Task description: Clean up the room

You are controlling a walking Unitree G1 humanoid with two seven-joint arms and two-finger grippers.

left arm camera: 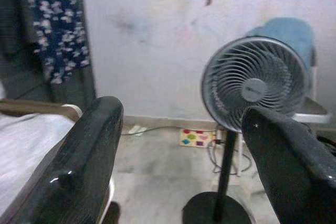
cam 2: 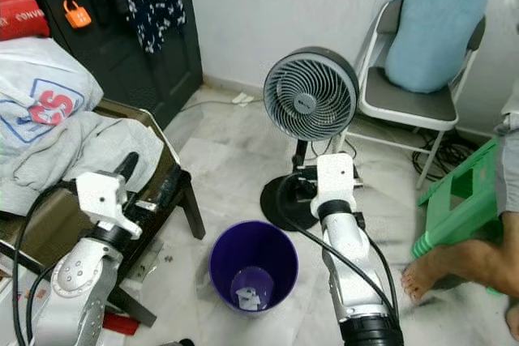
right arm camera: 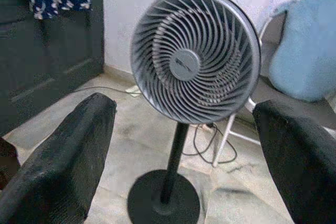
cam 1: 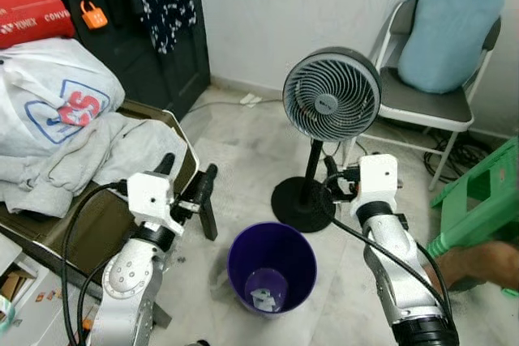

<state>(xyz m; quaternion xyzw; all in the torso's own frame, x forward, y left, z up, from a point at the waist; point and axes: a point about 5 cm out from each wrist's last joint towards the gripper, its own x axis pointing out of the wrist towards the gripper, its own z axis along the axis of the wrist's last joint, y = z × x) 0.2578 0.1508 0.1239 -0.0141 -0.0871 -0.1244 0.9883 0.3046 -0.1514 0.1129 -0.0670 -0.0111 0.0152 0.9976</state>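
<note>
Purple bin (cam 1: 272,267) on pale floor between two raised silver arms, white scrap inside. Left gripper (cam 1: 188,181) fingers apart, beside cot piled with grey clothes (cam 1: 89,160). Grey pedestal fan (cam 1: 331,93) behind bin. Folding chair (cam 1: 430,107) holds blue cushion (cam 1: 448,28).

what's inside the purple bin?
The purple bin stands on the floor between the two arms, in front of the fan. A small whitish crumpled scrap lies at its bottom. The near wall hides part of the bottom.
</note>
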